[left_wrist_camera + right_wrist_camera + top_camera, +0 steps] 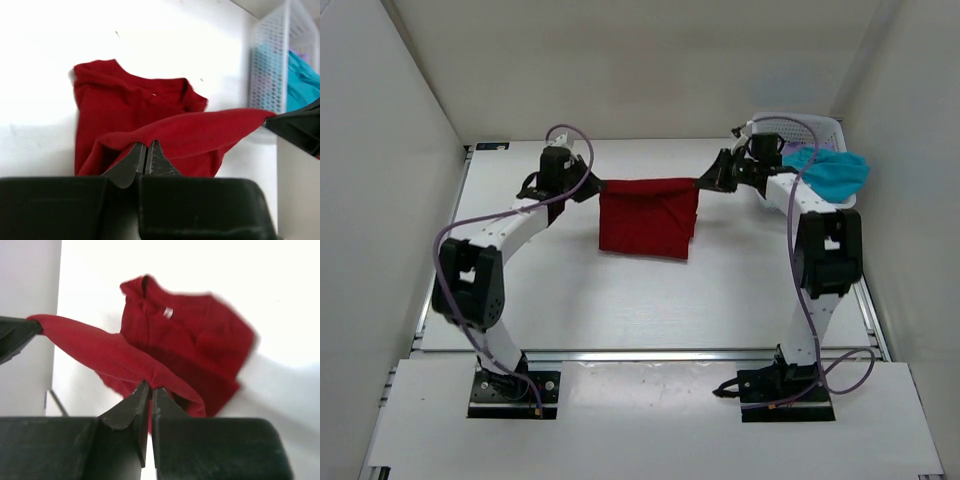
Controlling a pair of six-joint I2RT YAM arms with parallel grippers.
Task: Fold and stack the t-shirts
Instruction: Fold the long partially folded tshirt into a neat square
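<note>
The white desk (570, 300) carries a deep red t-shirt (647, 215) near its middle, between the two arms. One edge of the shirt is pulled taut in a line from claw to claw, and the rest drapes down onto the desk. At the far right corner stands a white mesh basket (800, 125) with a teal t-shirt (835, 170) spilling over its rim and a bit of lilac t-shirt (792, 150) beside it. The left claw (592, 187) is pinched tight on the red edge's left end, and the right claw (703, 181) on its right end.
</note>
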